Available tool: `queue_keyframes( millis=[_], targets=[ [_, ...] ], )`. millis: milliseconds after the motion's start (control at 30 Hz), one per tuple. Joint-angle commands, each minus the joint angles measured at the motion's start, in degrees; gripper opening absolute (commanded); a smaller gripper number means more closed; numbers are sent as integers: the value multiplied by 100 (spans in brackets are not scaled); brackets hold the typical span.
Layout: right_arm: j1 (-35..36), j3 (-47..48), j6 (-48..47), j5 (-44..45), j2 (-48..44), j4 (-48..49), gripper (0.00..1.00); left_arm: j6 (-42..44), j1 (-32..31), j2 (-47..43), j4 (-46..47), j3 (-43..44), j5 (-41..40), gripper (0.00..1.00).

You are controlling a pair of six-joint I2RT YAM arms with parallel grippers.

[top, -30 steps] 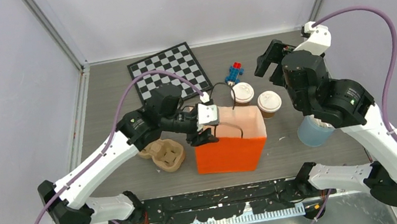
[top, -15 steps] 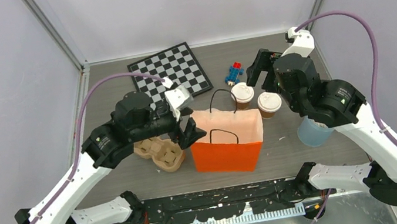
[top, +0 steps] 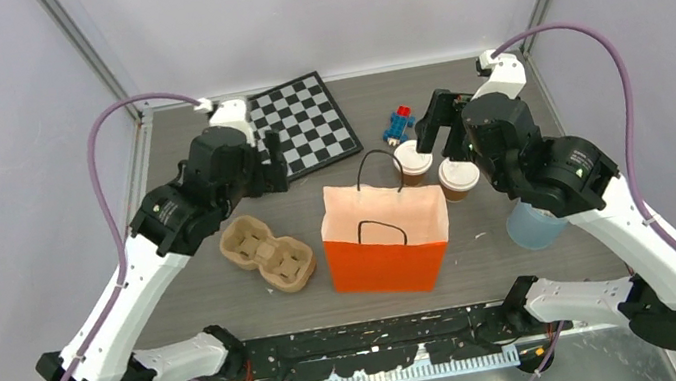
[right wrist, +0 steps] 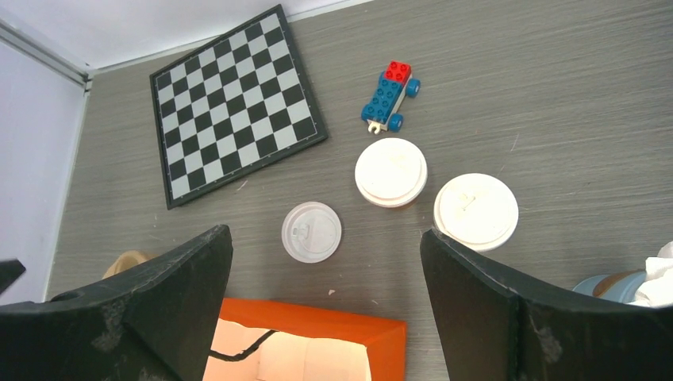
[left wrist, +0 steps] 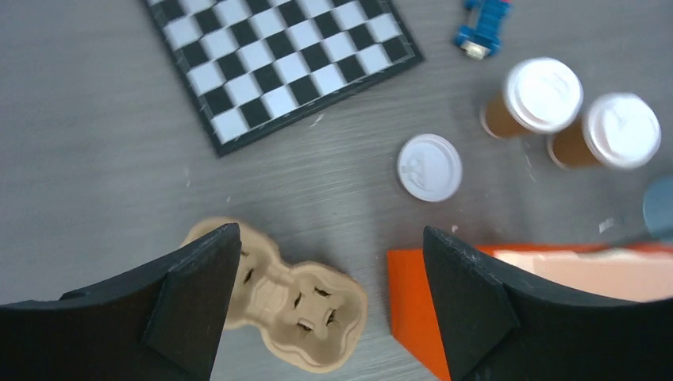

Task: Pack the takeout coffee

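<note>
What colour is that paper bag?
The paper bag is orange outside, pale inside; top view shows it best.

Orange bag [top: 388, 262], black-and-white chequered board [top: 302, 123], white-lidded brown cups [right wrist: 390, 172], blue-and-red toy car [right wrist: 390, 97], tan tray [top: 268, 252]

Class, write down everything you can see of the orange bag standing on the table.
The orange bag looks like paper, with a pale inside and two thin black loop handles. It stands upright on the grey table with its mouth open, and nothing shows inside from above. The moulded cup tray lies to its left, apart from it. Two lidded coffee cups stand just behind its far right corner.
</note>
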Motion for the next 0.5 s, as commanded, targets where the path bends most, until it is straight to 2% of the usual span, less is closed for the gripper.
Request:
queue_keyframes(
  millis=[0,100,167,267,467],
  targets=[
    [-26,-61,-82,-30,-67,253,92,-1967,685,-131,-809,-170,-491,86],
    [-25,-119,-150,-84,-88,209,92,-2961,1092,-242,-880,-678,-132,81],
    [-26,-93,-217,-132,-81,122,92,-4113,1196,-258,-1077,-990,-189,76],
    [-26,-169,-248,-150,-167,70,92,-5070,1424,-107,-1395,-1294,48,67],
    [-28,-295,-256,-283,-243,203,92,-5612,1538,502,-2081,-1067,-37,61]
  ],
)
